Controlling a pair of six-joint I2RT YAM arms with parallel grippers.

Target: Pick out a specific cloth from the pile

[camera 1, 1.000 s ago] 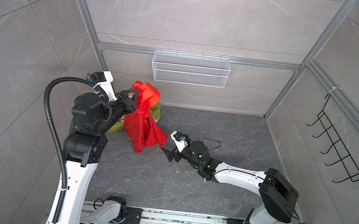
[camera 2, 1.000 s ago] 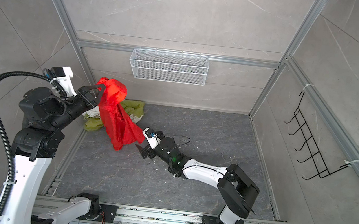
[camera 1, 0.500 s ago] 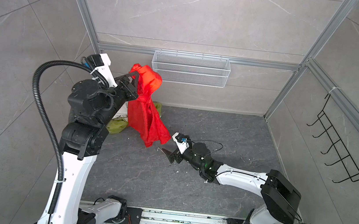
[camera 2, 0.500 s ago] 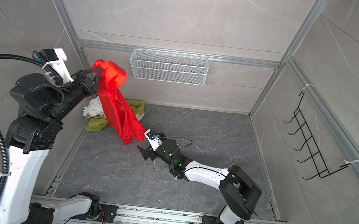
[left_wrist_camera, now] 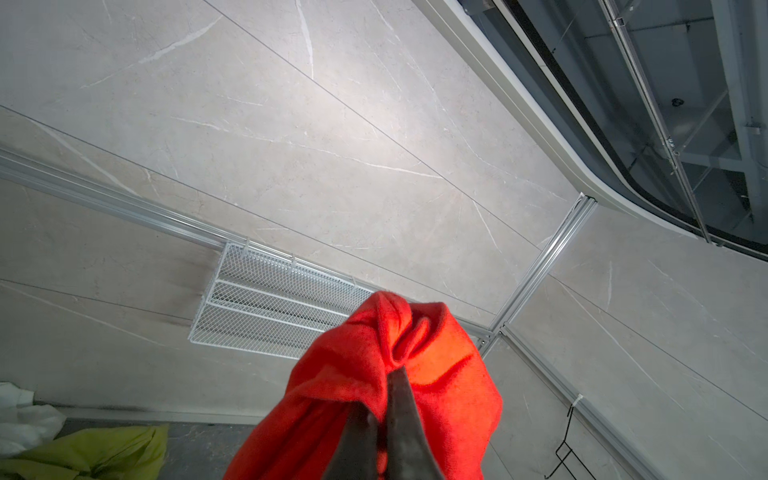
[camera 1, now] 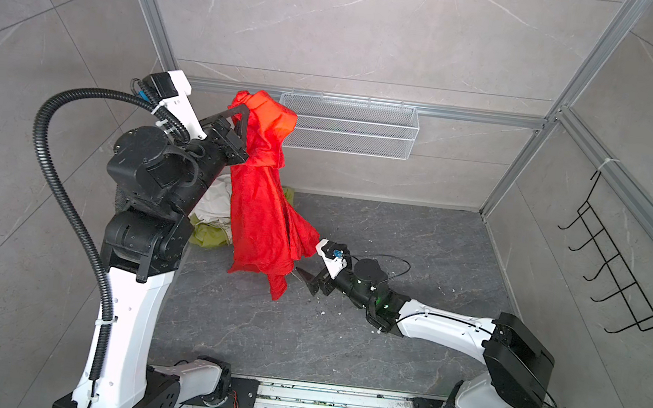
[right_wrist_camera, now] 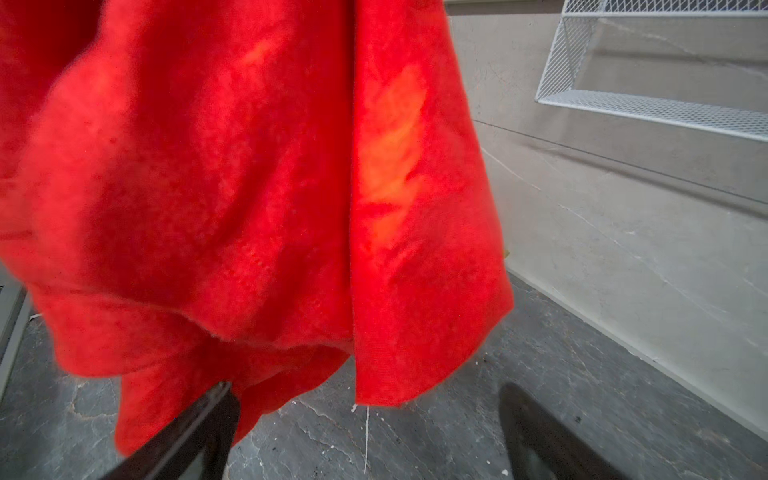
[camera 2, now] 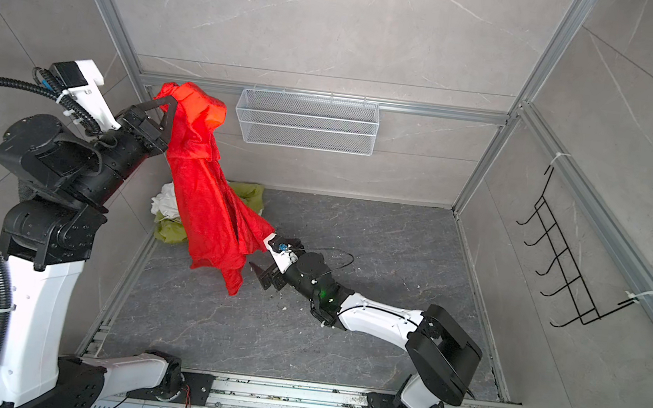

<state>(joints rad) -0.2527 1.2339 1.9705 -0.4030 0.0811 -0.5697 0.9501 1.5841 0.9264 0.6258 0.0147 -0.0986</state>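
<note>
Clenched at the left claw (camera 1: pixel 243 114) on a bunched top fold of the cloth (camera 1: pixel 265 215); lifted higher than a second ago. Hanging free now, hem seemingly off the worktop (camera 1: pixel 395 242), clear of the pile (camera 1: pixel 212 217) in the back-left corner. Spread wide and empty at the right claw (camera 1: pixel 306 281), low beside the hem. Looks picked out.

Booth is walled in pale grey marble-look panels (camera 1: pixel 357 28) and framed by aluminium profiles (camera 1: pixel 145 4); floor (camera 1: pixel 417 240) is finished in dark grey veined stone. White wire-mesh basket (camera 1: pixel 349 132) is hung on the back-wall rail. Black wire hook rack (camera 1: pixel 621 280) is fixed to the right wall.
</note>
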